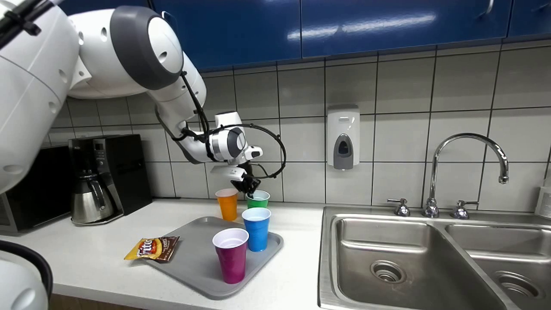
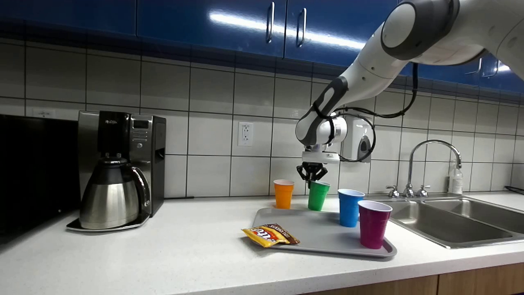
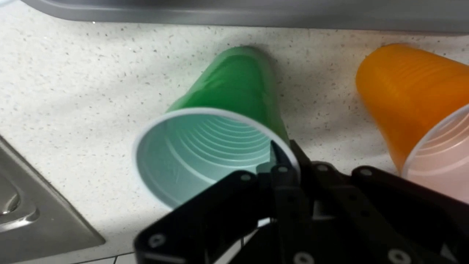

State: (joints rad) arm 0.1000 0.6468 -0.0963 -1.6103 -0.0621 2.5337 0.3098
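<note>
The black 2-fingered gripper (image 3: 284,149) was clamped on the rim of the green tapered plastic cup (image 3: 238,84), which seemed light, flexible and easily dented, best pinched there.

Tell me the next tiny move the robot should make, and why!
I'd guess a small lift straight up: the pincer pinches the rim of the green cup, which seems to rest on the counter.
</note>
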